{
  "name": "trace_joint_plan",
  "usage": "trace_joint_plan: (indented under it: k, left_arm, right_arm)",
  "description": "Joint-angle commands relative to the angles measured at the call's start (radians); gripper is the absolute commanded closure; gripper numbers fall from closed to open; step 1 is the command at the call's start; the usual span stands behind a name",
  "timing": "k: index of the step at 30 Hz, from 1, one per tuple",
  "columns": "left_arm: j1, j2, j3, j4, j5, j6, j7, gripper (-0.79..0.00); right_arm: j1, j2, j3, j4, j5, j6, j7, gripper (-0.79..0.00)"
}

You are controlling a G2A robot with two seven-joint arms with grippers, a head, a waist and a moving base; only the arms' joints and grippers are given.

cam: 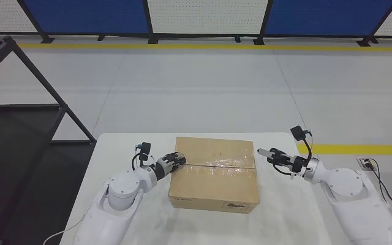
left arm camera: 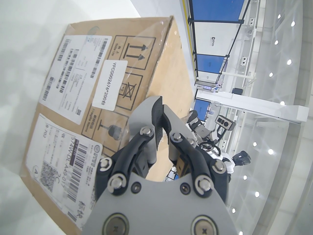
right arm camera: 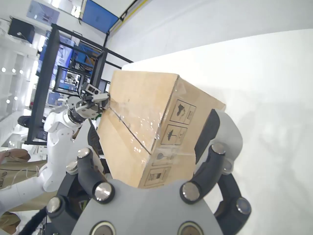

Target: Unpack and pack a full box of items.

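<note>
Closed brown cardboard box [cam: 214, 174], clear tape along its top seam, sits on the white table [cam: 116, 153] with a robot arm at either side.

The left gripper [cam: 177, 160] is at the box's left top edge, at the end of the taped seam, its fingers [left arm camera: 156, 113] pinched together; whether they grip tape cannot be told. The right gripper [cam: 269, 159] hangs just beside the box's right side, apart from it, spread wide.
</note>
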Motion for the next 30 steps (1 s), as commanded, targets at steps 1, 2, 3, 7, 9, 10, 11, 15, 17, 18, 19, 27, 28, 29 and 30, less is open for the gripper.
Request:
trace_joint_plan:
  k: [1,2,3,7,9,10,11,15,17,18,19,27,28,29,30]
  left_arm:
    - [0.001,0.000,0.000,0.000,0.000,-0.001,-0.001,0.000]
    - [0.002,0.000,0.001,0.001,0.000,-0.002,-0.003,0.000]
    - [0.001,0.000,0.002,0.001,0.001,-0.002,-0.004,0.000]
    - [-0.002,0.000,0.005,0.003,0.001,-0.003,-0.006,0.000]
    - [-0.002,-0.001,0.006,0.004,0.001,-0.003,-0.006,0.000]
    - [-0.002,-0.001,0.006,0.003,0.001,-0.003,-0.005,0.000]
    - [-0.002,-0.001,0.006,0.003,0.002,-0.002,-0.005,0.000]
    - [0.002,0.001,0.002,-0.003,0.003,0.001,-0.006,0.000]
    - [0.005,0.001,-0.001,-0.006,0.002,0.000,-0.004,0.000]
    - [0.006,0.001,-0.002,-0.008,0.002,0.000,-0.004,0.000]
    - [0.008,0.002,-0.003,-0.009,0.003,0.000,-0.005,0.000]
    - [0.013,0.003,-0.008,-0.013,0.002,-0.001,-0.005,0.000]
    - [0.013,0.003,-0.008,-0.012,0.002,-0.001,-0.005,0.000]
    - [0.013,0.003,-0.007,-0.011,0.002,-0.002,-0.005,0.000]
    - [0.012,0.003,-0.007,-0.010,0.002,-0.002,-0.005,0.000]
  right_arm:
    - [0.022,0.000,-0.006,0.026,0.003,-0.016,0.029,-0.785]
    - [0.031,-0.001,-0.015,0.034,-0.003,-0.031,0.046,-0.785]
    - [0.041,-0.001,-0.023,0.047,0.007,-0.048,0.071,-0.785]
    - [0.078,-0.009,-0.055,0.099,0.008,-0.076,0.078,-0.505]
    - [0.092,-0.013,-0.073,0.117,0.011,-0.085,0.077,-0.372]
    - [0.100,-0.015,-0.081,0.126,0.008,-0.087,0.072,-0.354]
    - [0.107,-0.017,-0.089,0.136,0.001,-0.084,0.069,-0.342]
    - [0.132,-0.024,-0.118,0.159,-0.019,-0.083,0.056,-0.336]
    - [0.140,-0.027,-0.129,0.168,-0.021,-0.085,0.049,-0.289]
    - [0.144,-0.028,-0.133,0.172,-0.021,-0.086,0.047,-0.283]
    - [0.147,-0.029,-0.136,0.174,-0.023,-0.088,0.046,-0.262]
    - [0.151,-0.030,-0.146,0.177,-0.033,-0.093,0.031,-0.089]
    - [0.150,-0.029,-0.146,0.174,-0.033,-0.094,0.030,-0.083]
    - [0.149,-0.029,-0.145,0.173,-0.033,-0.095,0.029,-0.068]
    - [0.148,-0.028,-0.144,0.170,-0.034,-0.094,0.029,-0.046]
